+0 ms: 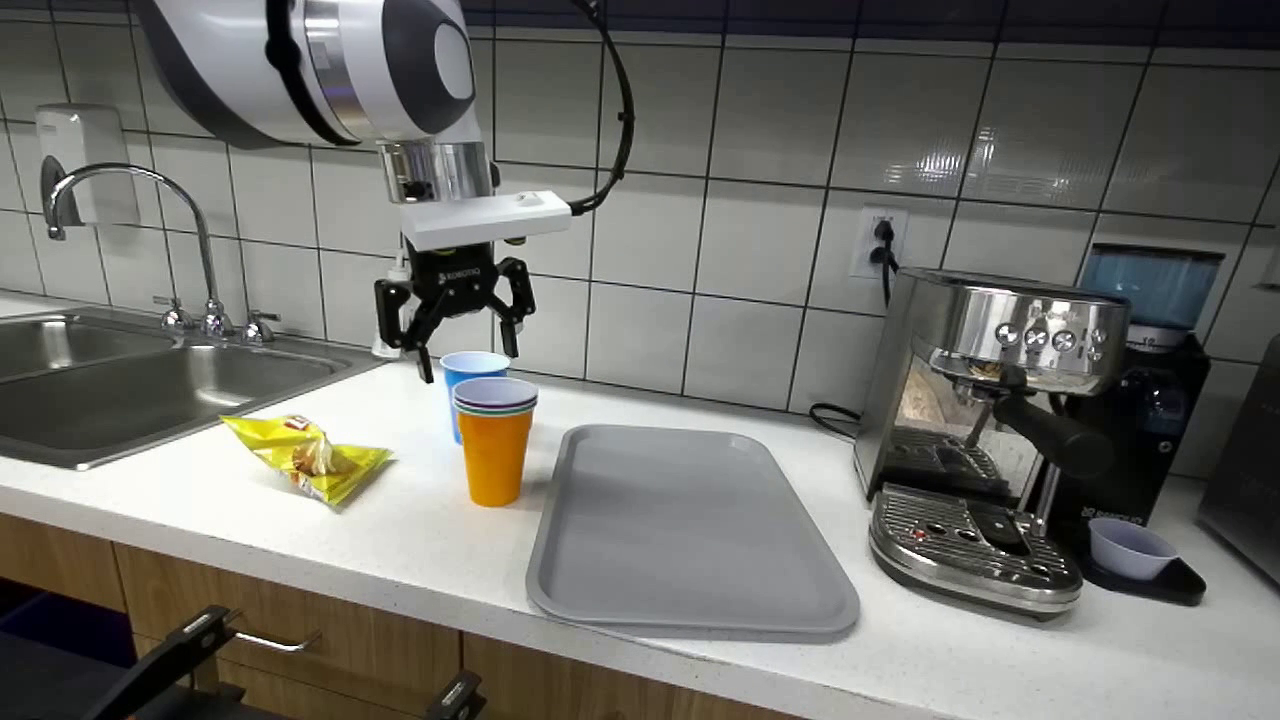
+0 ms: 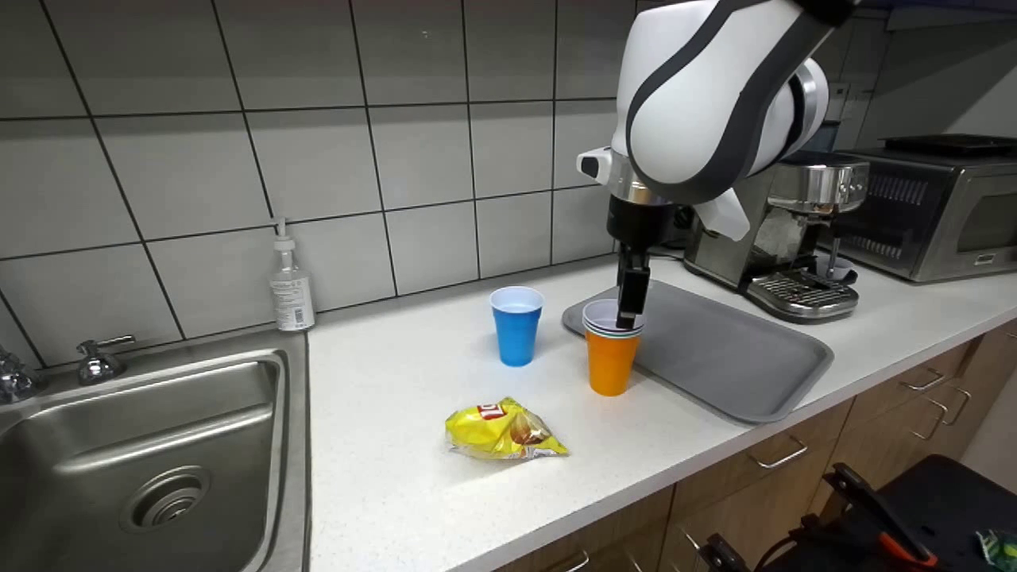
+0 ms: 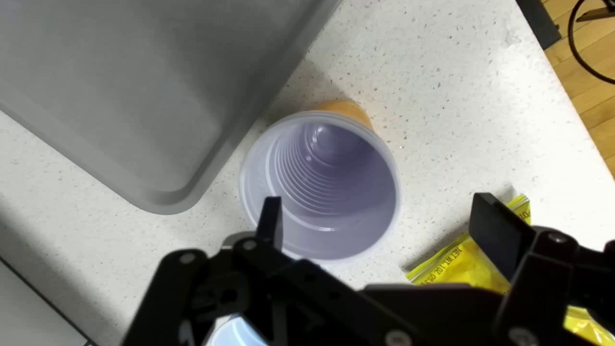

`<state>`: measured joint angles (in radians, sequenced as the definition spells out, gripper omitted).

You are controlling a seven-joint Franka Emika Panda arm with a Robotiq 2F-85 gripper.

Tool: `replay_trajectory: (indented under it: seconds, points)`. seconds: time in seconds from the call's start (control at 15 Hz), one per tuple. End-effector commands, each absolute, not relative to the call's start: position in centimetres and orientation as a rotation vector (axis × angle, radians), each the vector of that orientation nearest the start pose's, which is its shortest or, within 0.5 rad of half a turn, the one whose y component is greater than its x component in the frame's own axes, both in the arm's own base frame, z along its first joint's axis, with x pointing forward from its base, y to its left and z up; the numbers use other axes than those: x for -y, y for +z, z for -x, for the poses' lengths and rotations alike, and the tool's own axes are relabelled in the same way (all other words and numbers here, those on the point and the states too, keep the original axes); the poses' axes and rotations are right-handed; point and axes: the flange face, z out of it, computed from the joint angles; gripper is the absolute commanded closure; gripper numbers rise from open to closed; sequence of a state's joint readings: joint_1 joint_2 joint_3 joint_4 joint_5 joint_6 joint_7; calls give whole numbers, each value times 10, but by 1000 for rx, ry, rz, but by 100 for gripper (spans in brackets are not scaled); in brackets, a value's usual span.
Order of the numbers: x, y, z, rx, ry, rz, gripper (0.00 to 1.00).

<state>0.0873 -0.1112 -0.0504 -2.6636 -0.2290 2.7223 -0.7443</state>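
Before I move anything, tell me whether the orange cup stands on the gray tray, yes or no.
No, in an exterior view the orange cup stands on the white counter beside the gray tray.

I have free air between the spread jaws, and below them is the orange cup stack, between obstacles: the blue cup [image 2: 516, 334] stands toward one finger's side, the yellow bag [image 1: 310, 460] toward the other. Past the stack, the low gray tray [image 1: 690, 520] leaves passing room above it.
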Motion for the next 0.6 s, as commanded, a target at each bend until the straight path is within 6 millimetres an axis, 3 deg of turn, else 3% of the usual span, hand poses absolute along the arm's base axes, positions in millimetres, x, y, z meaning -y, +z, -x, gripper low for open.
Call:
replay_trajectory:
  seconds: [0.0,0.53]
  points:
    - [-22,293,-453,1496,-212,2921,0]
    - [-32,281,-495,1321,-209,2957,0]
